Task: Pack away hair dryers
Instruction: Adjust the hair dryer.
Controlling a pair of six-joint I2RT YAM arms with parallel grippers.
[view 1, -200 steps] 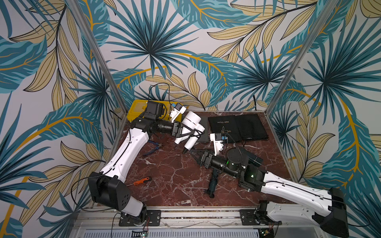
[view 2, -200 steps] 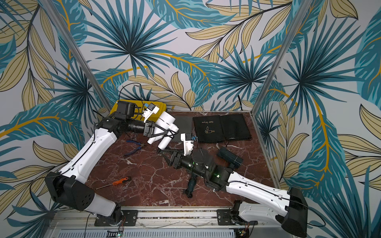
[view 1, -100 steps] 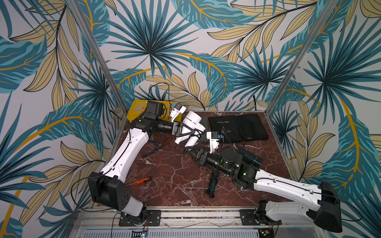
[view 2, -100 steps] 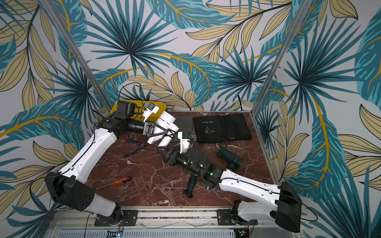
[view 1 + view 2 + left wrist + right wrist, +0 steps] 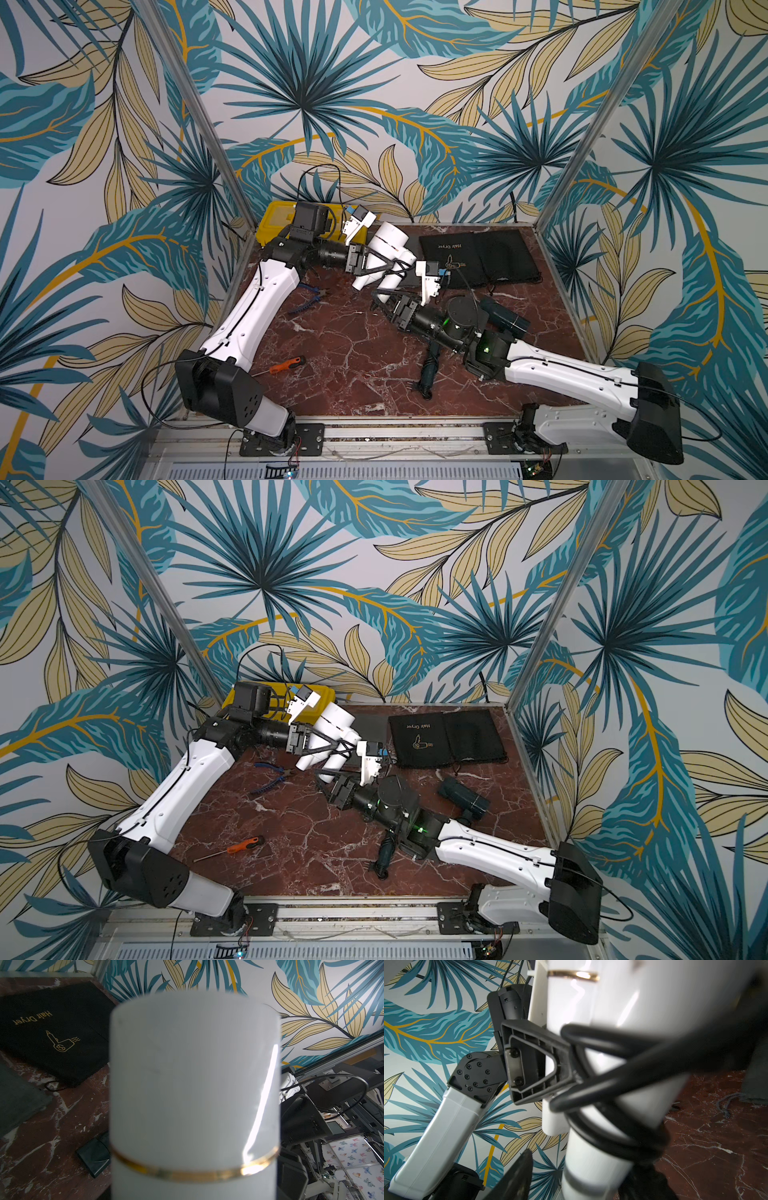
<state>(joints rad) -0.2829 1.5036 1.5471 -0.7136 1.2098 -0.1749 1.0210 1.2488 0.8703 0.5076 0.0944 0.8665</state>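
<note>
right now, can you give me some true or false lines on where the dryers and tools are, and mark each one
1. The left hand holds the white dryer. True.
2. Screwdriver and pliers lie on the table. True.
3. The right hand grips the screwdriver. False: that hand is by the white dryer's handle, far from the screwdriver.
4. Both dark dryers are in the bags. False: both lie on the table, one partly under the right arm.
5. One bag reads "Hair Dryer". True.
</note>
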